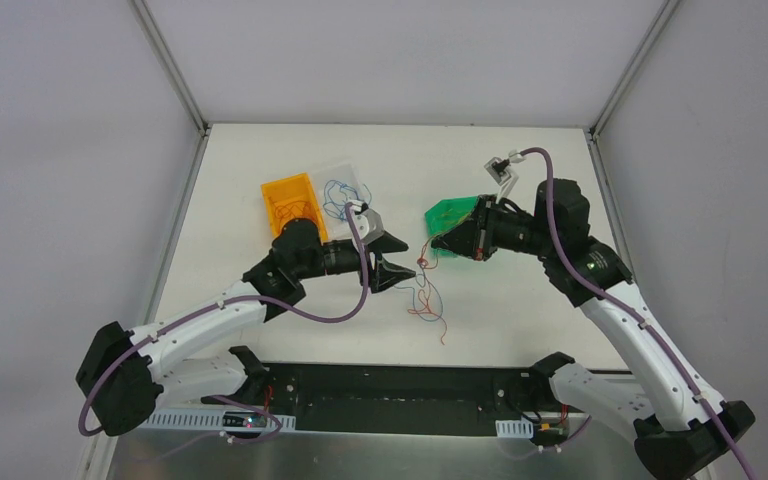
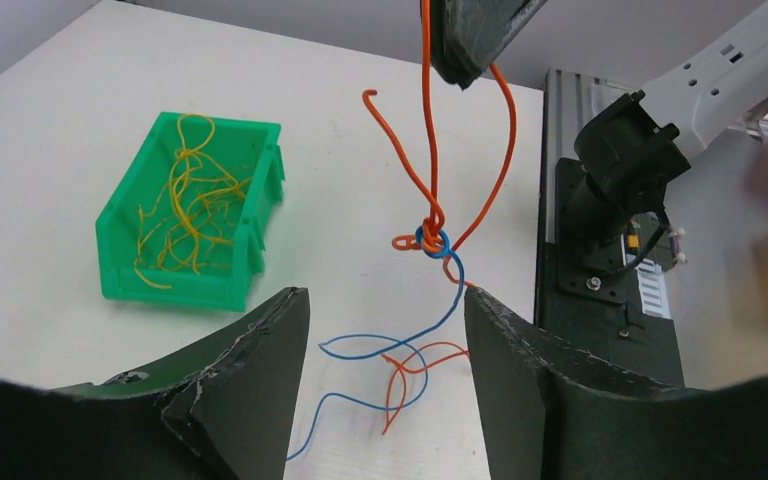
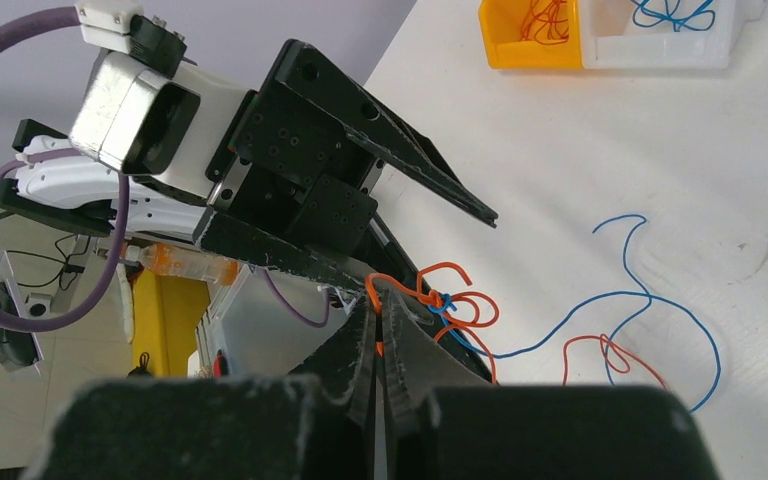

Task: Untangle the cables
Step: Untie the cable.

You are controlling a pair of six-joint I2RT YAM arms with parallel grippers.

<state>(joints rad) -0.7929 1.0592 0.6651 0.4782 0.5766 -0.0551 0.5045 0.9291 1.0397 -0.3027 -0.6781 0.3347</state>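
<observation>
A small tangle of orange and blue cables [image 1: 426, 296] lies mid-table, with a knot [image 2: 432, 240] lifted above the surface. My right gripper [image 1: 434, 246] is shut on an orange strand [image 3: 378, 296] and holds it up, so the knot [image 3: 445, 303] hangs just past its tips. The blue strand [image 2: 380, 345] and an orange loop trail on the table. My left gripper [image 1: 393, 258] is open and empty. Its jaws [image 2: 385, 335] stand wide apart facing the knot, not touching the cables. The right gripper's tip [image 2: 465, 40] shows at the top of the left wrist view.
A green bin [image 2: 190, 290] with yellow wires sits behind the right gripper [image 1: 448, 213]. An orange bin [image 1: 290, 200] with orange wires and a clear bin [image 1: 345, 185] with blue wires stand at the back left. The arm bases' black rail [image 1: 400, 395] lines the near edge.
</observation>
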